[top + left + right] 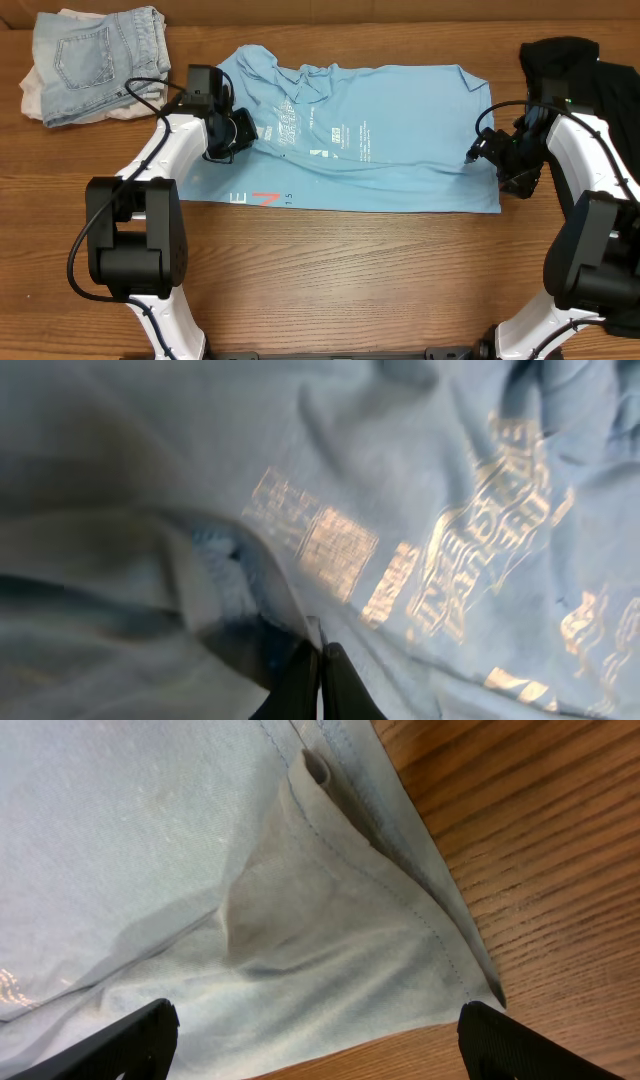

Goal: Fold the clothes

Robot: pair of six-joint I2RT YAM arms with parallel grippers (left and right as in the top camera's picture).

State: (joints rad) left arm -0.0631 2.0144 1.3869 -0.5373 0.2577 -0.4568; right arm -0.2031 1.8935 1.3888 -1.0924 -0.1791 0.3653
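Observation:
The light blue T-shirt (360,150) lies spread across the table, white lettering and a red-orange mark facing up. My left gripper (240,131) sits on the shirt's left part beside the lettering. In the left wrist view it (322,656) is shut on a raised fold of the blue T-shirt (420,480). My right gripper (479,151) hovers at the shirt's right edge. In the right wrist view it (320,1032) stands open, wide over the hemmed corner of the T-shirt (300,920), nothing held. The black shirt (590,70) lies bunched at the far right, partly under the right arm.
Folded light denim jeans (95,52) lie at the back left on a pale cloth (35,92). Bare wooden table (350,270) runs along the front. The right arm's base stands at the front right.

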